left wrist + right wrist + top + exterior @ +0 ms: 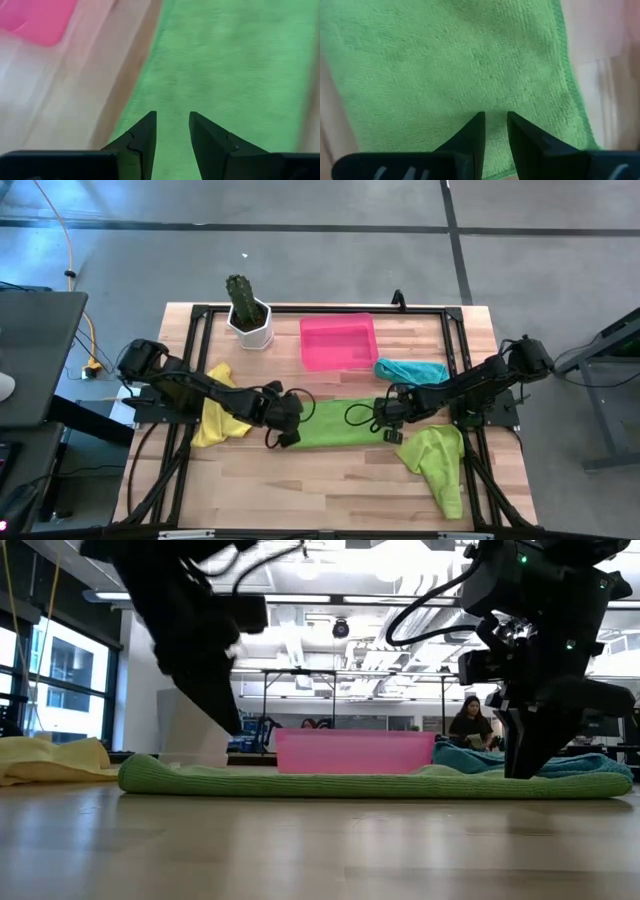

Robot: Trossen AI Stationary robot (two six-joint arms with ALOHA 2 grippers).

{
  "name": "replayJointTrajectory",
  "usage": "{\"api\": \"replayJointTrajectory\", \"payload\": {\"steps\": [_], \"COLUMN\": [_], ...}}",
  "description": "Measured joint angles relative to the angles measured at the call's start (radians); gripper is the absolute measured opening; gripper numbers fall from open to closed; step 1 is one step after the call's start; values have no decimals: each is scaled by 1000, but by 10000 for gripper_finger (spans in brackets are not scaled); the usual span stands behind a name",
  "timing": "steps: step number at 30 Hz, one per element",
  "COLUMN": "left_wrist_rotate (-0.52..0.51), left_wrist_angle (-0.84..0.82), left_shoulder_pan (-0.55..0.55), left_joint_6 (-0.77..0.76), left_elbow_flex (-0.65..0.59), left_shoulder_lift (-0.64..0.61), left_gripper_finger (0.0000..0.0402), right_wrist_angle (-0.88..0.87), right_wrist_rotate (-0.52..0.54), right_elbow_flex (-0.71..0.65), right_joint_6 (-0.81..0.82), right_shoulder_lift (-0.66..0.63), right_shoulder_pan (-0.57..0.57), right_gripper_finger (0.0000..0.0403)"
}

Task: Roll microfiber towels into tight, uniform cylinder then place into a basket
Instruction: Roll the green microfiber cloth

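A lime green towel point(338, 424) lies spread flat on the table's middle; the low view shows it as a low strip point(370, 782). My left gripper point(291, 430) hangs open above the towel's left end point(172, 116), clear of the cloth point(228, 720). My right gripper point(386, 423) points down at the towel's right end point(495, 115), open by a narrow gap. The pink basket point(338, 342) stands behind the towel. A yellow towel point(214, 418) lies crumpled at the left, a teal towel point(411, 370) at the right, and a second lime green towel point(440, 464) at the near right. My right gripper comes from above, and its fingertips point(524, 772) reach down to the top of the lime green towel near its right edge point(555, 100). No cloth stands between the fingers. The towel lies flat on the table. I cannot tell whether the tips press on it.
A white pot with a green cactus point(248, 315) stands at the far left beside the basket. Black frame rails point(195, 360) run along the table's sides. Bare wood point(320, 490) lies toward the near edge. A person point(468, 725) sits in the room beyond.
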Motion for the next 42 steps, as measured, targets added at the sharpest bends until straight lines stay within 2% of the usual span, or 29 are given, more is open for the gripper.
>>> {"api": "replayJointTrajectory", "payload": {"steps": [9, 18, 36, 42], "left_wrist_rotate": [63, 65, 104, 146], "left_wrist_angle": [-30, -207, -247, -243], "left_shoulder_pan": [71, 78, -5, -60], "left_joint_6": [-2, -90, -180, -293], "left_elbow_flex": [0, 1, 0, 0], "left_shoulder_lift": [81, 81, 79, 79], "left_gripper_finger": [106, 106, 106, 106], "right_wrist_angle": [-9, -24, -62, -61], "right_wrist_rotate": [5, 7, 9, 139], "right_elbow_flex": [1, 2, 2, 2], "right_joint_6": [1, 19, 57, 10], "right_shoulder_lift": [-1, -2, -2, -2], "right_shoulder_pan": [0, 0, 0, -4], "right_gripper_finger": [73, 73, 73, 73]}}
